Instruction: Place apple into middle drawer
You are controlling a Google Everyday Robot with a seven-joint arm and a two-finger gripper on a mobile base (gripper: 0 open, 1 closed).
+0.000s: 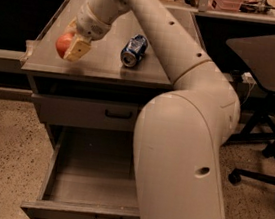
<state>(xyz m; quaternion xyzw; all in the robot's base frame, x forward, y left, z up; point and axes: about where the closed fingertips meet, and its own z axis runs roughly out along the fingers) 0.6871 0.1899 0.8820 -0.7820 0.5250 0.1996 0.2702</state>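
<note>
One blue can (134, 51) lies near the gripper (71, 48) holding the apple (61, 44).

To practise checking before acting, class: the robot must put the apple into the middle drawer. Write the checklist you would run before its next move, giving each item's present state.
1. Gripper shut on the apple: ok; it is held above the left side of the cabinet top.
2. Middle drawer pulled open: ok.
3. Drawer floor free for the apple: cannot tell; the arm hides its right part.
4. Apple above the drawer: not ok; it is over the cabinet top, and the drawer lies lower and nearer the camera.
5. Blue can apart from the apple: ok; it lies to the apple's right.
</note>
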